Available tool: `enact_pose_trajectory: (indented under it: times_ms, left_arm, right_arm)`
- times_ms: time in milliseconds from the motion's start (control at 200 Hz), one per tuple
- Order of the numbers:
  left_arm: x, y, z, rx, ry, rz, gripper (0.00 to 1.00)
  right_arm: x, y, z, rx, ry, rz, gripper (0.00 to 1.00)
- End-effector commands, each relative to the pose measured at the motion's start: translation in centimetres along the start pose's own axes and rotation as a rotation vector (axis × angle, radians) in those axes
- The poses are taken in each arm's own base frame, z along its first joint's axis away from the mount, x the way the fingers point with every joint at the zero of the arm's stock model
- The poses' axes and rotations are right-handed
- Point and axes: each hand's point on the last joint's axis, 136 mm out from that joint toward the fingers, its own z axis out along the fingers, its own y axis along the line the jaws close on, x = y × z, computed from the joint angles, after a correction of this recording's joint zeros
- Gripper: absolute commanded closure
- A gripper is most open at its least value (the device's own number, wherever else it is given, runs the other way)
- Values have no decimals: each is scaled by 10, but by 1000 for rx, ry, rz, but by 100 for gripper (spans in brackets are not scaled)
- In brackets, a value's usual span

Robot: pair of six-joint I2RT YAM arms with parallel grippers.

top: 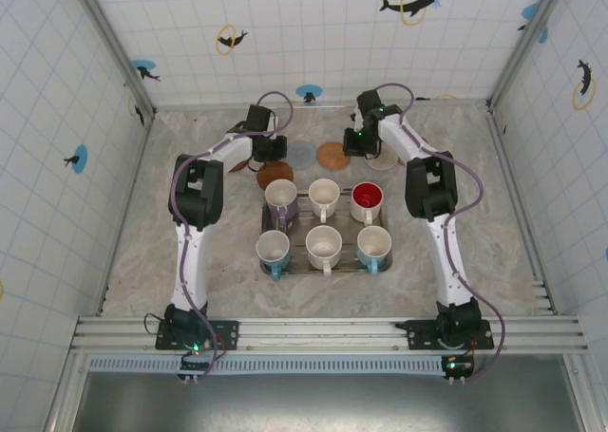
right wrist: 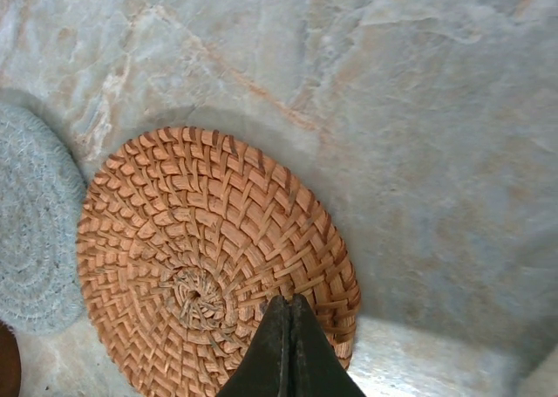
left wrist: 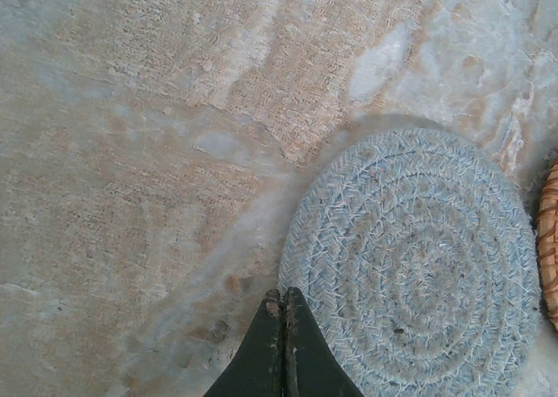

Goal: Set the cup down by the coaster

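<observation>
Several cups stand on a metal tray (top: 323, 270) mid-table, among them a red-lined cup (top: 367, 200) and a plain white cup (top: 323, 245). Behind the tray lies a row of round coasters: dark brown (top: 267, 175), grey-blue woven (top: 301, 154), orange wicker (top: 333, 154) and pale (top: 383, 159). My left gripper (left wrist: 283, 294) is shut and empty, its tip at the near-left edge of the grey-blue coaster (left wrist: 410, 257). My right gripper (right wrist: 289, 299) is shut and empty too, its tip down at the near-right part of the wicker coaster (right wrist: 200, 249).
Tiled walls close in the marbled table on the left, back and right. In the top view the left gripper (top: 283, 151) and right gripper (top: 351, 150) both sit just beyond the tray's back row of cups. Bare table lies either side of the tray.
</observation>
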Motion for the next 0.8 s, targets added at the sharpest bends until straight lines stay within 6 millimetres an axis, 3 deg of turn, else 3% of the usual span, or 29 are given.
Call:
enact_pose_trajectory:
  times_ms: [0, 796]
  left_arm:
    - [12, 12, 6, -19, 47, -36, 100]
    - [13, -4, 10, 12, 55, -20, 100]
  right_arm:
    - [19, -35, 2, 104, 67, 37, 100]
    - [7, -75, -13, 169, 17, 98, 100]
